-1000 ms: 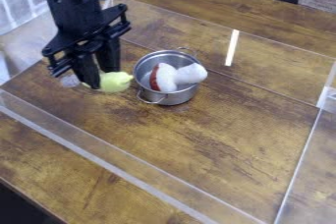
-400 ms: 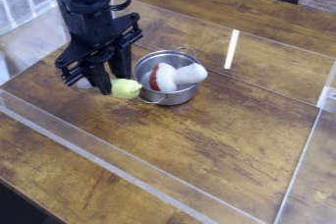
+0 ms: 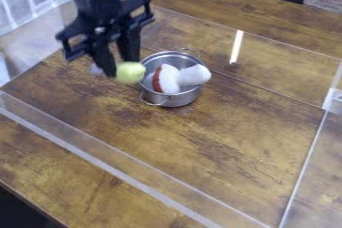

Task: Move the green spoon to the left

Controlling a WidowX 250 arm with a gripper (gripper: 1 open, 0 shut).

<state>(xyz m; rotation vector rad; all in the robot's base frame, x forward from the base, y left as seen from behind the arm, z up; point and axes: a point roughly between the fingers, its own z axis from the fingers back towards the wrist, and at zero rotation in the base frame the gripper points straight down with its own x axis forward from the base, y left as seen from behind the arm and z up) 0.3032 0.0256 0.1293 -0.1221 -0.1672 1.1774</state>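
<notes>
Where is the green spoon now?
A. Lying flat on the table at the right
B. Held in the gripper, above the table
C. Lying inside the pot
B: the green spoon hangs from the gripper, lifted off the table beside the pot.

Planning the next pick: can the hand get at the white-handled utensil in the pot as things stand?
Probably not yet. The hand is already shut on the green spoon, held above the table beside the pot. The white-handled utensil itself lies uncovered, open from above.
</notes>
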